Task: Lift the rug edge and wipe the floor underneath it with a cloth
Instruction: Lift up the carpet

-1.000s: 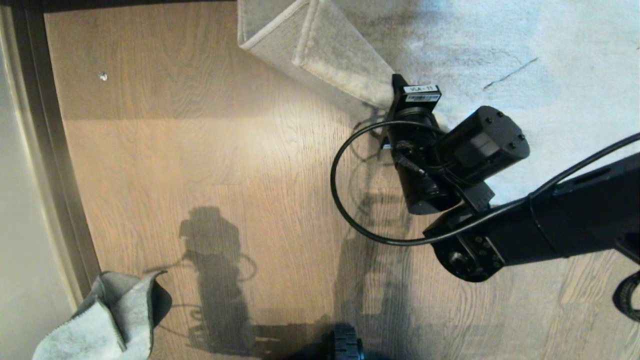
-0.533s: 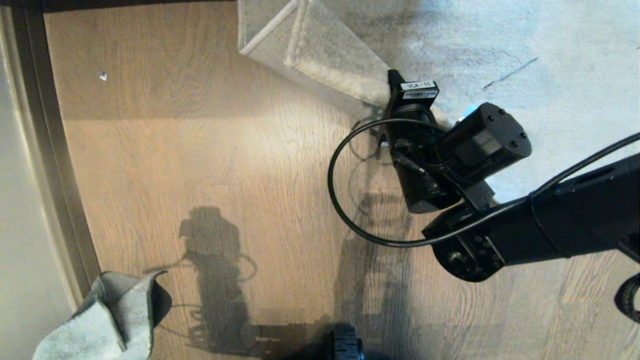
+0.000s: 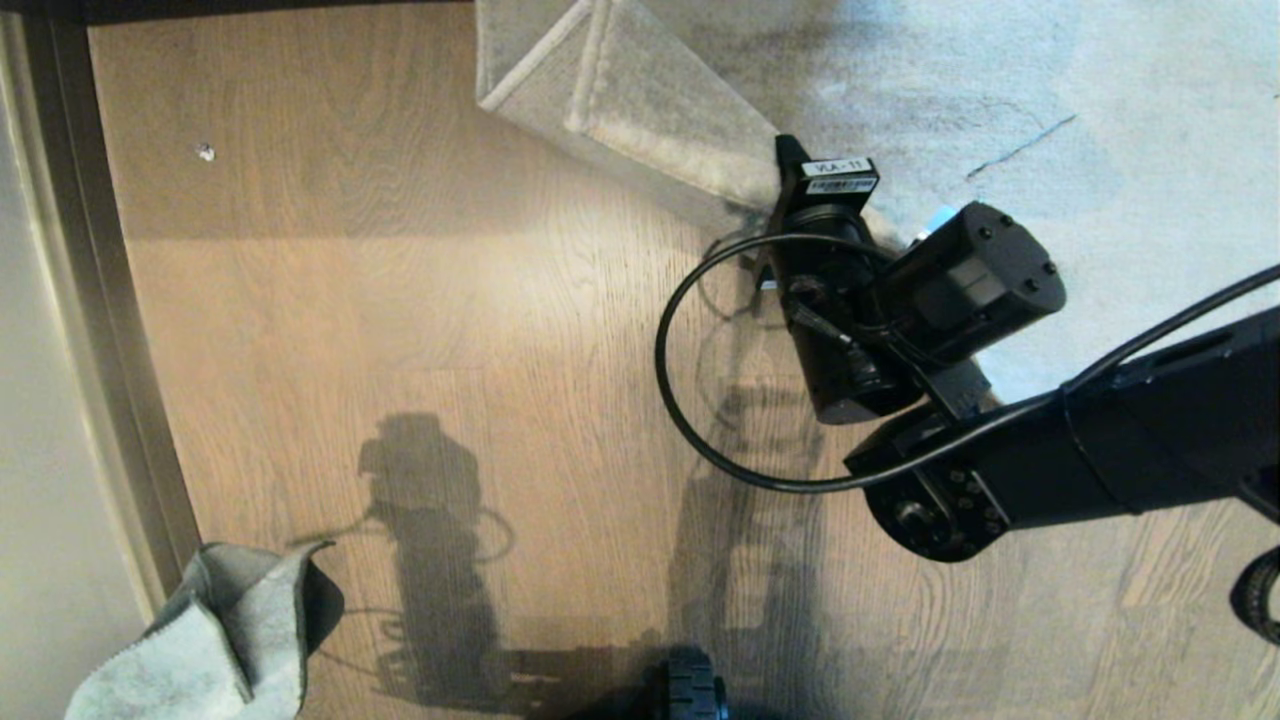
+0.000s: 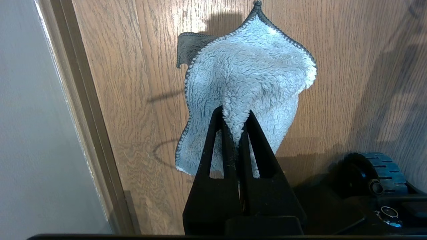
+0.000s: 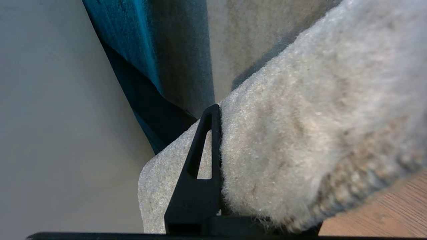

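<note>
We pinch the rug edge point(image 5: 283, 160) in our right jaws, raised off the floor point(image 3: 400, 300); our left jaws clamp the cloth point(image 4: 247, 86).

A small pale speck point(image 3: 206, 152) is seen at ten o'clock; a wall point(image 3: 40, 500) is seen at nine o'clock.

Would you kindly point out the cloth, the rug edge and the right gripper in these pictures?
cloth point(image 4: 247, 83), left wrist view, on its pale fluffy face.
rug edge point(image 3: 640, 110), head view, on the lifted, folded-over flap.
right gripper point(image 5: 217, 140), right wrist view, where the fingers pinch the rug.
</note>
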Available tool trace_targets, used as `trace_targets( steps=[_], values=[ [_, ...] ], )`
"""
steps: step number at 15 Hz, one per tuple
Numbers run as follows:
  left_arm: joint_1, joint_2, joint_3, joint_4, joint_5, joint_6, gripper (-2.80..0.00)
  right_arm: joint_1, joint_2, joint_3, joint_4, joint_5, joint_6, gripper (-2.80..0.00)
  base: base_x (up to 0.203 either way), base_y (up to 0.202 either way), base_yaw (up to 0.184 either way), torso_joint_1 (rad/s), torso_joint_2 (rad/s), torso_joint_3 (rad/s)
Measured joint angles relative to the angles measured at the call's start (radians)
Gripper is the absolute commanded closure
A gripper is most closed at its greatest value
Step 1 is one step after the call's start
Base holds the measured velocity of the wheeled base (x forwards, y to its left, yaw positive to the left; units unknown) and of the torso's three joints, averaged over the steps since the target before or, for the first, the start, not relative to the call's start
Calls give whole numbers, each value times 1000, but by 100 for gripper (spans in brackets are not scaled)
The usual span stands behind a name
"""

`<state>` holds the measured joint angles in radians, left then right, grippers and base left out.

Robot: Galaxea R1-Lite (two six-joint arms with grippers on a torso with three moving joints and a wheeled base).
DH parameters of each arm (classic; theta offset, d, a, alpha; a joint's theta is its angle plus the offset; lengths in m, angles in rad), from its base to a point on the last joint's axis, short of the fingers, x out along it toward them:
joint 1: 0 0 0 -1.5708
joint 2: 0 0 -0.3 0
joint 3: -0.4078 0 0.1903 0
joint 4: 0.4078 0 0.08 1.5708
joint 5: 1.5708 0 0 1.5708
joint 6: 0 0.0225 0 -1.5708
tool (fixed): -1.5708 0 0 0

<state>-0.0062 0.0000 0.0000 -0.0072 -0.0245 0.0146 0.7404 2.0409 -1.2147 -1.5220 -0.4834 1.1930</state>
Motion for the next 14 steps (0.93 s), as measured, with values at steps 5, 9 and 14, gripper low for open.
trace_targets(
  steps=[5, 9, 14],
  values=[
    [0, 0, 0, 0, 0, 0, 0, 0, -3, -1, 0, 31, 0, 0, 0, 0, 0, 0, 0, 0],
    [0, 0, 0, 0, 0, -1, 0, 0, -9, -2, 0, 33, 0, 0, 0, 0, 0, 0, 0, 0],
    [0, 0, 0, 0, 0, -1, 0, 1, -26, -6, 0, 47, -16, 0, 0, 0, 0, 0, 0, 0]
  ],
)
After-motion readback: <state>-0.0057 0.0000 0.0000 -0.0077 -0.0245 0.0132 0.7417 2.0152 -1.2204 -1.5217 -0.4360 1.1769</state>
